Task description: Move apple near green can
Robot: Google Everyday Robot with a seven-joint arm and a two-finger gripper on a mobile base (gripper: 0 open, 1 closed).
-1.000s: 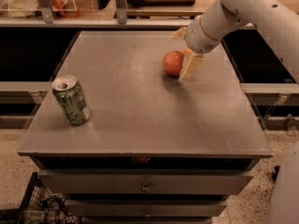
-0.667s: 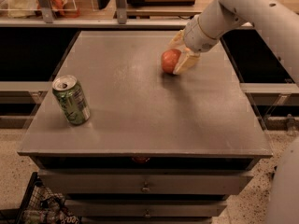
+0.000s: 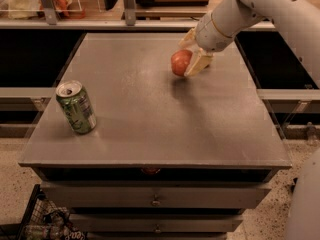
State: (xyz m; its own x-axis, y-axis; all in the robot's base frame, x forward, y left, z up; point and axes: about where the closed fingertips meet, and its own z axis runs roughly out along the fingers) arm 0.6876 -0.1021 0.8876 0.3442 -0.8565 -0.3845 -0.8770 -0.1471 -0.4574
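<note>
The gripper [image 3: 189,58] hangs over the back of the table [image 3: 150,129], well apart from the green can [image 3: 76,107], off to the can's right in the camera view and farther from the table's front edge. Its 2 pale fingers are closed around the apple [image 3: 179,63], 1 on the near side and 1 behind. Compared with 1 second ago, the apple sits a little higher in the view and has shifted slightly toward the can. A dark shadow now lies on the tabletop below the fruit with a gap between them, so I judge the apple is lifted clear of the surface rather than resting on it. The can stands upright near the table's front left corner, in the same spot as before, untouched. This suggests the grasp is done and the carry has only begun. Nearly the whole stretch of tabletop between apple and can remains to be crossed.
</note>
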